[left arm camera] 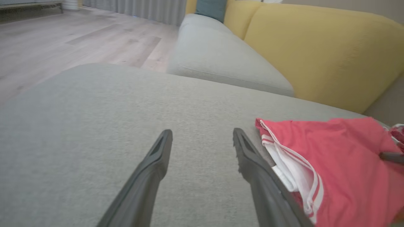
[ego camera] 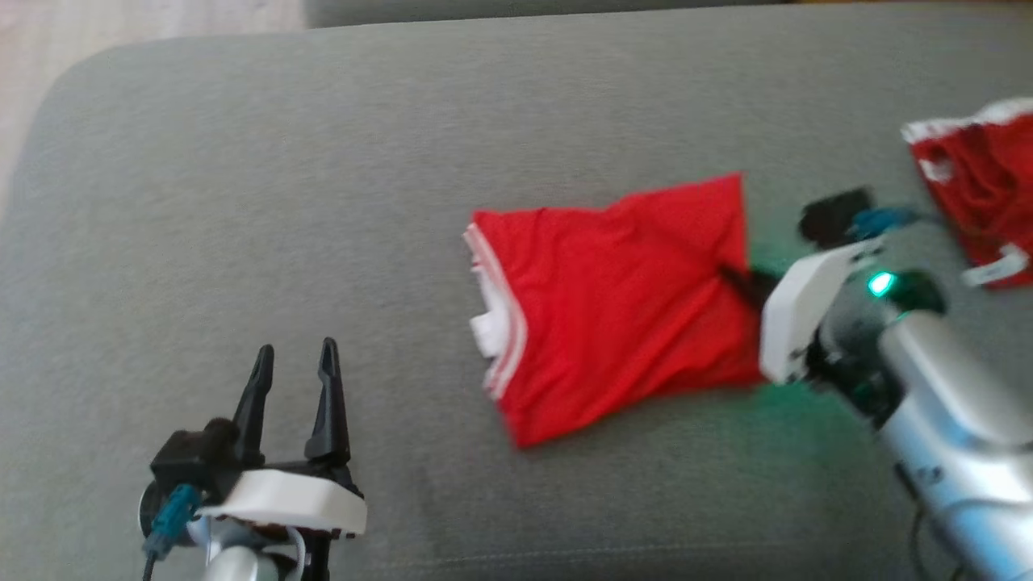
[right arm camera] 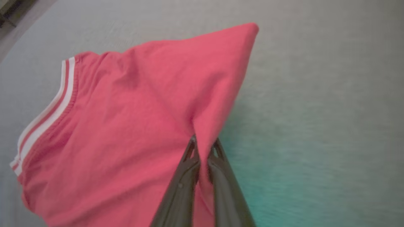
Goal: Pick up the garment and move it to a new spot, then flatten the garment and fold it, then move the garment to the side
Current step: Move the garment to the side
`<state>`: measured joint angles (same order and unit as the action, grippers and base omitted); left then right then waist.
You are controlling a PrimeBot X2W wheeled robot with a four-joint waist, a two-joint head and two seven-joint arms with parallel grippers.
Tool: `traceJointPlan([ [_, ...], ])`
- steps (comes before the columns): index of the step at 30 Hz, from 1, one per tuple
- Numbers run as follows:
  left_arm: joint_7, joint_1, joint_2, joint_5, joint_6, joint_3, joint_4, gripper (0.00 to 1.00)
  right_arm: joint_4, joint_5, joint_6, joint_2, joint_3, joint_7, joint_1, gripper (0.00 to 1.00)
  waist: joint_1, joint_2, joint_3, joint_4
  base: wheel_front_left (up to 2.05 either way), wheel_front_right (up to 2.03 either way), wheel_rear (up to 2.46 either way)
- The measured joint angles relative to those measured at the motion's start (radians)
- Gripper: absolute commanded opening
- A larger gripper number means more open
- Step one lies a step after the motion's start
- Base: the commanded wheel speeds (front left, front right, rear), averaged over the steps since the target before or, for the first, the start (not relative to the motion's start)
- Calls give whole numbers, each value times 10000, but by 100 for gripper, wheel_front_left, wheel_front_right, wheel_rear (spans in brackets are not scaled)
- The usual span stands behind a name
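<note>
subject: the garment [ego camera: 621, 307] lies folded in a compact red slab on the grey cushion [ego camera: 242, 202], right of centre in the head view. its longer side runs across that view from left to right, a little tilted. the striped trim [ego camera: 504, 323] and a white sleeve are at the end toward the robot's left. the plain red edge is at the end toward its right.

governing relation: the right gripper [ego camera: 738, 282] is at that plain right-hand edge, about midway along it, and it is by far the nearer hand. the right wrist view shows its two fingers drawn tight together with a ridge of red cloth pinched between the tips. the cloth rises into a peak above the pinch, so the fabric there looks lifted clear of the cushion.

arm pose: the right forearm comes in from the lower right of the head view, fingers pointing toward the robot's left, along the garment's long side.

left gripper [ego camera: 294, 359]: spread wide, holding nothing, low over bare cushion and well apart from the trim end.

also noted: red shorts [ego camera: 976, 186] lie at the far right, apart from the garment.

assessment: folding appears done, and the step in hand is judged to be shifting the garment aside. a single-edge hold may let the fold open.
</note>
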<state>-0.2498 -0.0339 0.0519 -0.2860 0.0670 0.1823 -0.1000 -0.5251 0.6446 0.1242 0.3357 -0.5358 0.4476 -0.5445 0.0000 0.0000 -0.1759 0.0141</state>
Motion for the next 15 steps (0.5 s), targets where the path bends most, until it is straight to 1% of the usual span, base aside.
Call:
traceJointPlan([
  [4,-2,166,4,105,-151,111,12,100,545,-123,0,548,286,67,-244,0,0,0,-57,677,0,0,0],
  [7,-29,349,4,301,-255,238,27,100,863,-230,0,761,504,259,-261,0,0,0,-142,1283,0,0,0],
  [15,-29,868,65,575,-453,307,21,100,1471,-476,0,740,1200,337,-434,0,0,0,-597,3023,0,0,0],
])
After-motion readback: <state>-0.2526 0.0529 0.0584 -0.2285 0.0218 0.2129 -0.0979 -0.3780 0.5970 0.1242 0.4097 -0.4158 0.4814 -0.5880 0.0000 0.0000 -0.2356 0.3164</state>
